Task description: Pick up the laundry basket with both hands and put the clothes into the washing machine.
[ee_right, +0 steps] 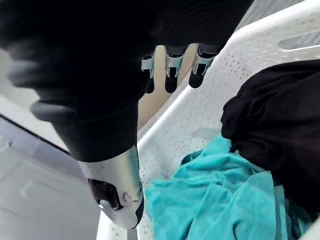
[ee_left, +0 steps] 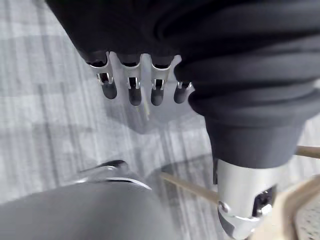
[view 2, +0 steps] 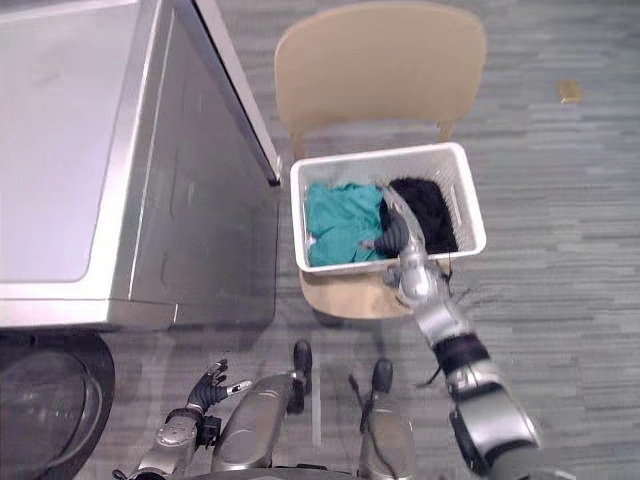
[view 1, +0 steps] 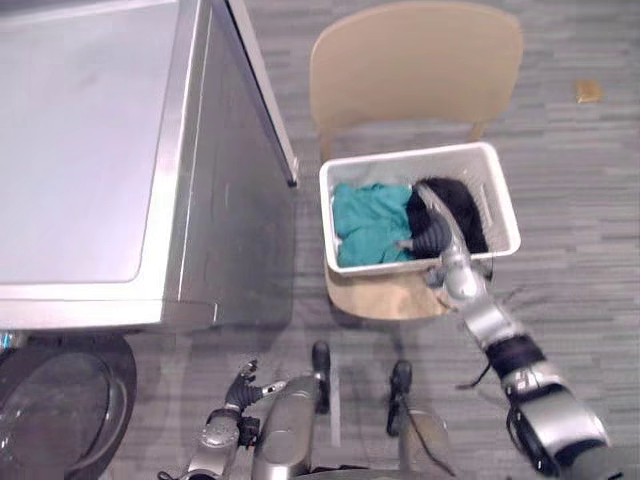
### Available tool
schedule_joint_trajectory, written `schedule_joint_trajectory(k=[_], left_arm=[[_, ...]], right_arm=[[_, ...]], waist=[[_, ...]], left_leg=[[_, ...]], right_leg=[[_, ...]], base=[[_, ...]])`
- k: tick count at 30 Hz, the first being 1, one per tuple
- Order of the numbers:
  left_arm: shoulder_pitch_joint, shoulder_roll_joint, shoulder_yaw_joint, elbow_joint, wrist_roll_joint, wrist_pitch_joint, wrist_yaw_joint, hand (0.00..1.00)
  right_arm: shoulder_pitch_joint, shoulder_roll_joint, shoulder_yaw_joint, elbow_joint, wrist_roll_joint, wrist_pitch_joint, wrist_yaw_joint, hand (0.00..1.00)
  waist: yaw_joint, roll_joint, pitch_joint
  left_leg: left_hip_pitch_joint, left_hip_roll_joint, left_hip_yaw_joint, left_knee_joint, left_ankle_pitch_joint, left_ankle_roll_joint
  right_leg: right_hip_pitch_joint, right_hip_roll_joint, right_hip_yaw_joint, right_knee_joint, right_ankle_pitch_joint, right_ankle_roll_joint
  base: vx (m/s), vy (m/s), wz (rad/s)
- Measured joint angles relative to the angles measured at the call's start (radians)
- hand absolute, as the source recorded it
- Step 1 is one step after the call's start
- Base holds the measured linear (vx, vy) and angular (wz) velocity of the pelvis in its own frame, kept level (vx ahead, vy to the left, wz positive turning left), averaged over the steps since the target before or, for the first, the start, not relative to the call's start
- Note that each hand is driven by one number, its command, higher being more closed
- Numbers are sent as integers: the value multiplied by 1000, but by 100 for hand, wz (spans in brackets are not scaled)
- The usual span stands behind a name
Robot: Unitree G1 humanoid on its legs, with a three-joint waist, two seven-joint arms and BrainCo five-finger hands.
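Right hand [view 1: 432, 232]: in over the near rim of the laundry basket [view 1: 505, 200], fingers straight and apart, nothing held, above the seam between the two cloths. Contact with the cloth not clear.

Left hand [view 1: 243, 388]: low by the body, fingers relaxed and apart, nothing held, well apart from the basket.

Washing machine [view 1: 90, 150]: left of the basket, round door [view 1: 55, 410] open at lower left.

Chair [view 1: 415, 60]: just right of the machine, basket resting on its seat.

Basket long axis across the view, left to right, short ends toward machine and away from it. Upright, not lifted.

Teal cloth [view 1: 370, 222] in the basket half nearer the machine, black cloth [view 1: 462, 205] in the far half, touching each other.

Judged: reach phase, two-hand lift not begun. Right hand far nearer, but placed mid-basket rather than at a short end; probably out to the far end for it, and up and forward to the machine-side end for the left.
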Motion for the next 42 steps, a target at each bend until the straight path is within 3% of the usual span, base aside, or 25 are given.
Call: schedule_joint_trajectory(k=[2,7,16,17,23,31,37,42], left_arm=[[-4,-6,2,7,-26,-2,6,0],[-18,-15,2,16,-64,-10,23,0],[-107,-71,8,24,-123,-10,27,0],[-114,-71,7,7,-141,-7,26,0],[-156,-106,-2,-49,-159,11,24,0],[-180,-148,-26,-73,-178,25,23,0],[-181,-141,-17,-76,-177,27,28,0],[-160,-108,-22,-99,-172,40,24,0]], right_arm=[[-92,-34,7,117,-6,20,0,0],[-273,-40,75,319,-23,41,1,0],[-409,-85,158,470,-34,87,0,0],[-418,-98,189,471,-35,92,0,100],[-485,-177,283,465,-28,108,8,100],[-423,-163,218,357,78,106,21,100],[-290,-89,41,101,99,111,-7,100],[-126,7,-185,-222,177,72,-72,100]], waist=[[38,3,19],[75,8,27],[152,42,53],[166,43,54],[171,44,65],[161,38,65],[135,0,76],[81,-63,68]], left_leg=[[-39,-4,-17,-1,9,2],[-106,-21,-55,-26,56,12],[-199,-35,-149,-164,172,-7],[-211,-33,-168,-192,190,-17],[-230,-35,-222,-243,224,-40],[-213,-14,-218,-262,241,-49],[-102,5,-185,-264,240,-49],[10,20,-177,-299,239,-51]], right_leg=[[-30,0,-10,0,1,-1],[-84,-2,-45,-2,2,-4],[-192,-7,-138,3,-1,-19],[-214,-7,-158,15,-8,-28],[-269,-21,-212,109,-65,-43],[-278,-11,-218,149,-84,-50],[-181,13,-171,124,-63,-63],[-57,42,-142,30,-40,-62]], base=[[-88,6,18],[-40,-3,25],[-14,-21,32],[9,-76,36],[14,-72,28],[39,-79,2],[34,-53,-19],[-34,-29,-18]])
